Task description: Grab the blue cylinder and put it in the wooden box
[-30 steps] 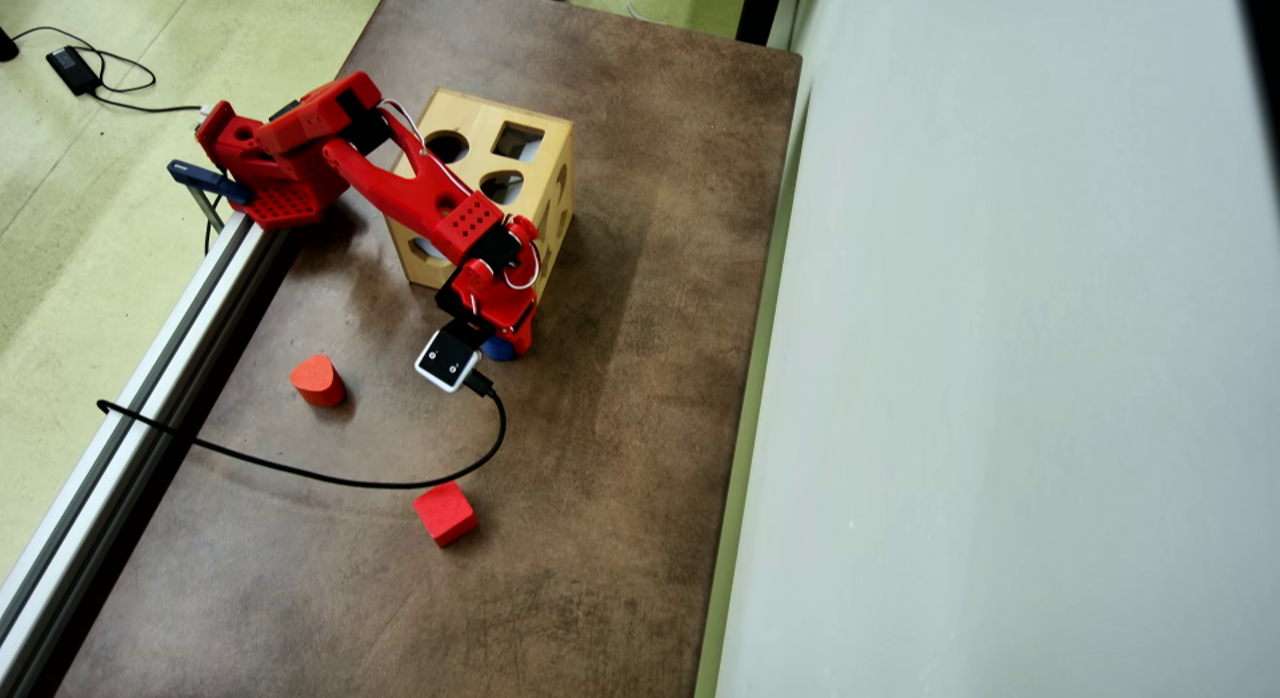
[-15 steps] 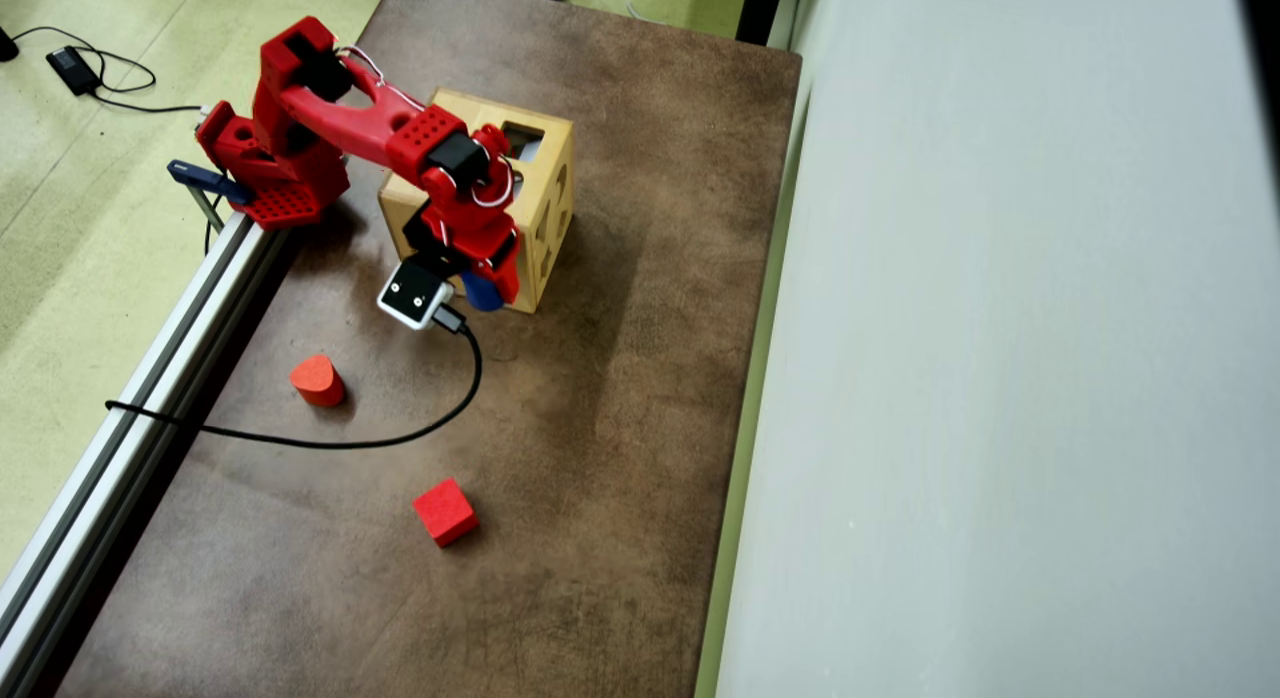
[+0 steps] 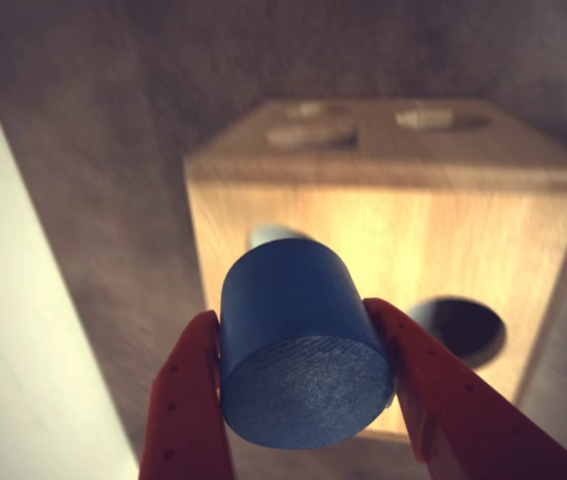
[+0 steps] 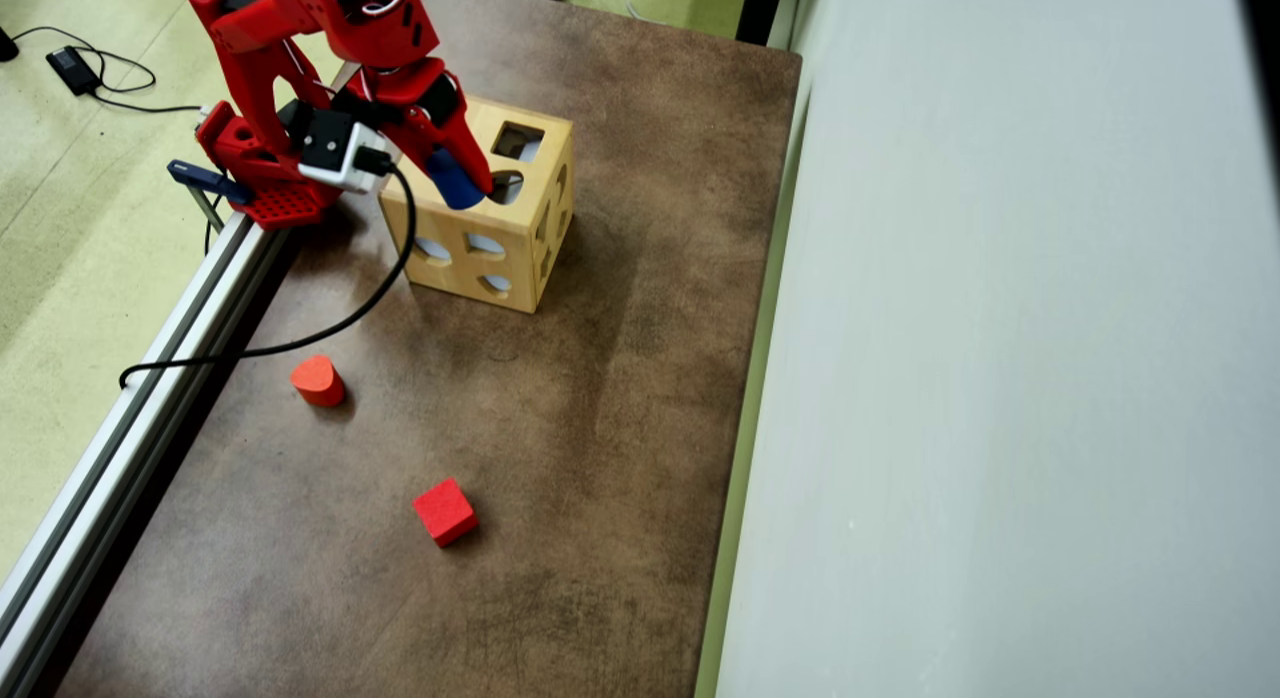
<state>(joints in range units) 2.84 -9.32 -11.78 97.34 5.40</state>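
Note:
In the wrist view the blue cylinder (image 3: 298,345) fills the middle, its flat round end facing the camera. My red gripper (image 3: 293,320) is shut on it, one finger on each side. Behind it stands the wooden box (image 3: 483,240), with a round hole in its top and more holes in its side. In the overhead view the gripper (image 4: 470,191) holds the blue cylinder (image 4: 452,178) up over the near-left part of the top of the wooden box (image 4: 535,248), beside a round hole. The arm hides part of the box's top.
An orange-red rounded block (image 4: 317,380) and a red cube (image 4: 445,512) lie on the brown table (image 4: 600,428). The camera's black cable (image 4: 300,340) trails to the aluminium rail (image 4: 120,428) along the left edge. A pale panel (image 4: 1000,378) borders the right side.
The arm has risen and swung back from the table in front of the box, carrying the blue cylinder up over the box's top. The cable has followed it.

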